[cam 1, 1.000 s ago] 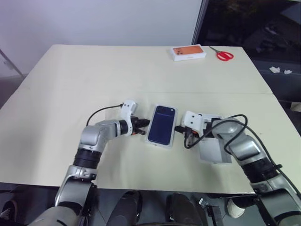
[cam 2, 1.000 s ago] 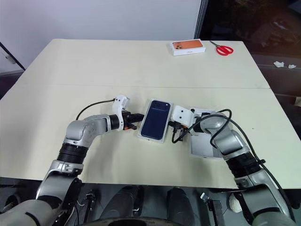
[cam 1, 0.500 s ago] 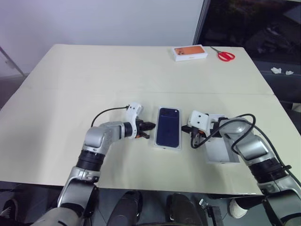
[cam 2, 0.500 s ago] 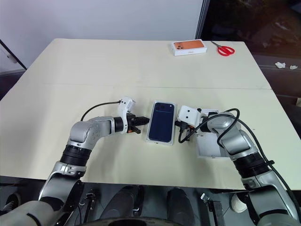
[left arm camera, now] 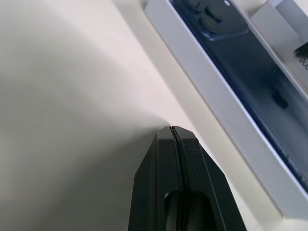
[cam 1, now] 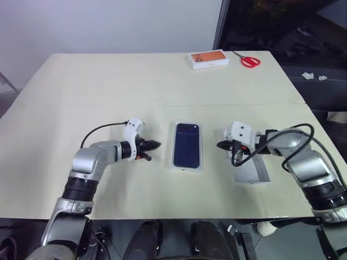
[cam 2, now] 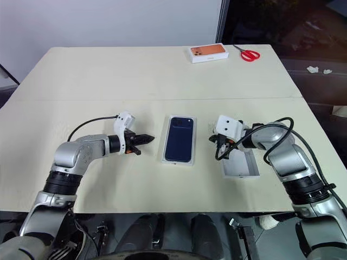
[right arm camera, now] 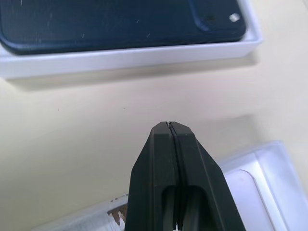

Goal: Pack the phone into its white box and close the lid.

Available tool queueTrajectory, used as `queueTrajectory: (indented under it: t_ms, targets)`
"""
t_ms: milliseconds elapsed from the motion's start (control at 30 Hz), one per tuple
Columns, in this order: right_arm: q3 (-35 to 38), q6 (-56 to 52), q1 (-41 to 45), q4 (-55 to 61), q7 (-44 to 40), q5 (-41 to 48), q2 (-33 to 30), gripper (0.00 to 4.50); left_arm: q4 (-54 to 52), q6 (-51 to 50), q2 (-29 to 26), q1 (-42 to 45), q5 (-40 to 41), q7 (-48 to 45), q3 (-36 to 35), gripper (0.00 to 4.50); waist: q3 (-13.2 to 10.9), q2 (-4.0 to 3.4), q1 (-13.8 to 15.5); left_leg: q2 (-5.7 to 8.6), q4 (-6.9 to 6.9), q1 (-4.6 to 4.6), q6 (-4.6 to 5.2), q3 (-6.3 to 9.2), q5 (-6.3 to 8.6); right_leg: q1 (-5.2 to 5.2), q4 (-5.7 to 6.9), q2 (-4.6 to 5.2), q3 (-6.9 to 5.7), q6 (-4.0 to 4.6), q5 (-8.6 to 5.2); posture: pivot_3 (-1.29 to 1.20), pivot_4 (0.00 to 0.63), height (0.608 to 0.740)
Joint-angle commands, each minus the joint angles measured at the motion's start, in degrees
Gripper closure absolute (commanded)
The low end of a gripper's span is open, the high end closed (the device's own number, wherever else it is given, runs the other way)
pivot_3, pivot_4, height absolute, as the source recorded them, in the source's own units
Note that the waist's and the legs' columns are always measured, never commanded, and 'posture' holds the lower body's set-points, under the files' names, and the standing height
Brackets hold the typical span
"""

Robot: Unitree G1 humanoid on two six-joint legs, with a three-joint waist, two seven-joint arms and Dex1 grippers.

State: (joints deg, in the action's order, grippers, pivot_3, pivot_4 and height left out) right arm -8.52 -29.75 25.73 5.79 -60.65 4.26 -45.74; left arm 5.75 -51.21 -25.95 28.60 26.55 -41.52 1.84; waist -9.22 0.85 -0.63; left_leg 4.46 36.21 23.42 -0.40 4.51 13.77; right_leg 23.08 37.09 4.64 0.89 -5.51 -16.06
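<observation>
Slim dark navy-blue smartphone [cam 1: 186, 144] is seated in shallow white cardboard tray [cam 1: 187, 166], frame centre; left end effector [cam 1: 156, 144] and right end effector [cam 1: 219, 145] are clenched empty, flanking it.

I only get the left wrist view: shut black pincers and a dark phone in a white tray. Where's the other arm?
Observer: The right gripper hangs on the other side of the white box, shut as well and holding nothing.
Operator: Is there a lid anywhere?
Observer: Yes, the lid lies open side up on the table, beside the box and beneath the right arm.
Operator: Anything else out there?
Observer: A white box with an orange phone picture and red scissors sit at the table's far edge.
</observation>
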Motion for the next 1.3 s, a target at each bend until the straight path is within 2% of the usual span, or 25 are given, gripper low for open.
queueTrajectory:
  t_ms: [33, 267, 300, 400, 700, 767, 933, 1300]
  targets:
    - [5.6, -10.7, 2.0, 4.5, 2.4, 5.4, 0.8, 3.63, -2.6, 2.6, -3.5, -0.8, 1.4, -2.3, -4.6, 3.65, 0.0, -0.01, -0.1, -0.01, 0.0, 0.02, 0.0, 0.0, 0.0, 0.04, 0.01, 0.0, 0.01, 0.0, 0.0, 0.0, 0.15, 0.74]
    - [9.1, -36.0, 2.3, 12.7, 9.5, 11.3, 0.7, 0.07, -4.4, 11.3, -9.1, -4.3, 1.9, -9.2, -8.4, 0.16, 0.0, -0.04, 0.4, 0.0, -0.04, 0.1, 0.01, 0.0, 0.01, 0.11, -0.03, 0.07, 0.03, 0.02, 0.0, 0.0, 0.15, 0.74]
    - [9.8, -40.5, 2.6, 14.0, 11.2, 11.9, 1.1, 0.0, -5.3, 12.3, -9.6, -5.0, 2.0, -10.1, -8.7, 0.03, 0.0, -0.04, 0.5, 0.0, -0.04, 0.11, 0.02, 0.0, 0.01, 0.11, -0.04, 0.09, 0.03, 0.02, 0.0, 0.0, 0.15, 0.74]
    - [9.1, -48.1, 2.1, 19.4, 12.6, 14.5, -0.4, 0.0, -6.7, 15.1, -9.9, -6.8, 2.4, -11.8, -9.6, 0.03, -0.1, -0.09, 1.0, 0.0, -0.04, 0.14, 0.03, -0.02, 0.02, 0.15, -0.05, 0.11, 0.05, 0.03, 0.0, 0.0, 0.15, 0.74]
    - [10.5, -59.0, 2.5, 26.0, 19.3, 17.8, -0.9, 0.0, -7.0, 22.4, -9.2, -9.9, 1.2, -11.5, -9.5, 0.03, -0.1, -0.11, 1.3, -0.01, -0.05, 0.19, 0.05, -0.04, 0.03, 0.21, -0.06, 0.12, 0.04, 0.03, 0.0, 0.0, 0.15, 0.74]
    - [12.2, -61.8, 1.9, 26.6, 21.5, 20.0, 1.1, 0.0, -7.2, 23.0, -8.9, -9.9, 1.6, -11.6, -9.4, 0.03, -0.1, -0.1, 1.3, -0.01, -0.05, 0.19, 0.05, -0.05, 0.03, 0.22, -0.06, 0.12, 0.05, 0.04, 0.0, 0.0, 0.15, 0.74]
    - [15.1, -62.8, 2.5, 24.6, 29.9, 25.5, 3.9, 0.0, -6.2, 23.5, -8.5, -9.0, 0.8, -10.6, -8.7, 0.03, -0.1, -0.11, 1.3, -0.01, -0.05, 0.2, 0.05, -0.05, 0.03, 0.23, -0.04, 0.1, 0.04, 0.03, 0.0, 0.0, 0.15, 0.74]
    - [15.5, -62.8, 1.4, 22.3, 52.4, 45.0, 1.4, 0.0, -6.0, 23.9, -7.1, -8.5, 0.3, -9.6, -8.1, 0.03, -0.1, -0.1, 1.2, -0.01, -0.04, 0.2, 0.07, -0.06, 0.03, 0.21, -0.04, 0.1, 0.04, 0.03, 0.0, 0.0, 0.15, 0.74]
